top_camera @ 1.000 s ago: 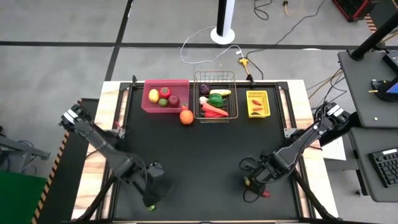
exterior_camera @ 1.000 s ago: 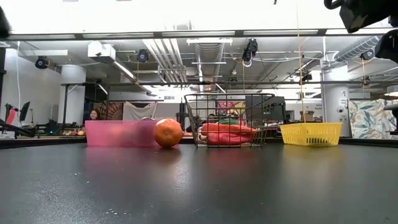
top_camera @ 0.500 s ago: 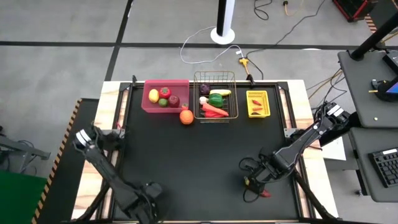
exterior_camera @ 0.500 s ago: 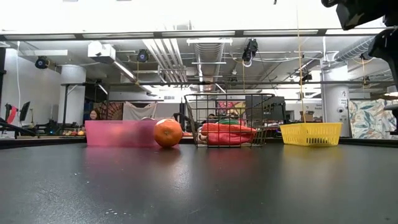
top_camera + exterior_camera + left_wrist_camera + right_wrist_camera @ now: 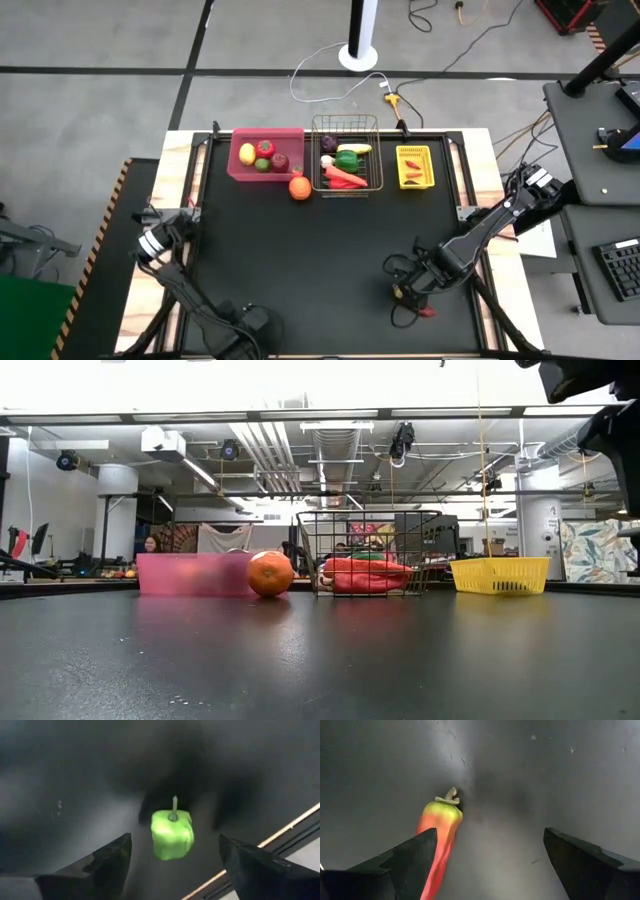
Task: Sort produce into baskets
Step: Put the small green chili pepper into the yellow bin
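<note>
Mid-sort, pickup stage on both sides. Left claw [image 5: 172,857] spread wide right over a green pepper [image 5: 172,834] sitting between its fingers, ungripped, close to the desk [image 5: 300,260] near edge, so not much margin there. Right claw [image 5: 485,865] also wide open, a red chilli [image 5: 440,840] just inside one finger, nothing held. Next up probably: drop, pinch, lift. Pink bin [image 5: 267,153], wire basket [image 5: 346,166] and yellow bin [image 5: 414,166] far ahead, orange [image 5: 298,187] loose beside them, plenty of bare desk between.
</note>
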You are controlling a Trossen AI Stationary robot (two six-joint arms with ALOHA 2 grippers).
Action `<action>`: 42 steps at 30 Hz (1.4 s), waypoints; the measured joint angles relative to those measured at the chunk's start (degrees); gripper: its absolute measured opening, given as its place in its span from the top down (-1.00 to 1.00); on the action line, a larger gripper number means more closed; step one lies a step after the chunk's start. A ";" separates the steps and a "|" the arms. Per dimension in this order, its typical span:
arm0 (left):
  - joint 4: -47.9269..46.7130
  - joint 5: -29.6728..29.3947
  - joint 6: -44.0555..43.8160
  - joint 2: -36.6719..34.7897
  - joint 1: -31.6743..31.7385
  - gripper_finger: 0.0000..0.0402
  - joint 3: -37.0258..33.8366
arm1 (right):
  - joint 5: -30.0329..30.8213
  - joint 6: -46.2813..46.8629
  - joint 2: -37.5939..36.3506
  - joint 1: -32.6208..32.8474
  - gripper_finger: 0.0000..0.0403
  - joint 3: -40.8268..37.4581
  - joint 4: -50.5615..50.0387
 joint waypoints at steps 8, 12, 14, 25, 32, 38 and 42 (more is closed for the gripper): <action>-0.07 0.07 -2.35 0.45 -0.19 -0.12 -0.21 | 1.60 -2.88 -0.02 -1.50 -0.77 0.02 0.22; -0.13 -0.50 -2.53 0.45 -0.17 0.03 -0.69 | 1.95 -5.34 -0.04 -2.11 -0.77 0.02 0.66; -0.11 -0.50 -2.51 0.45 -0.17 0.09 -0.69 | 2.03 -6.28 -0.04 -2.39 -0.77 0.02 1.43; 0.05 -0.86 -2.35 0.45 -0.17 0.48 -0.73 | 3.10 -8.02 -0.04 -2.54 -0.77 0.04 2.65; -0.25 -5.73 0.80 -0.22 0.04 0.56 1.03 | 4.31 -9.37 -0.04 -2.52 -0.77 0.04 3.54; -7.18 -17.23 8.26 -3.64 2.04 0.56 5.75 | 9.11 -15.90 -0.04 -2.80 -0.77 0.04 9.95; -12.08 -22.09 13.51 -6.63 3.92 0.57 6.57 | 11.99 -22.74 -0.04 -3.15 -0.77 0.04 16.98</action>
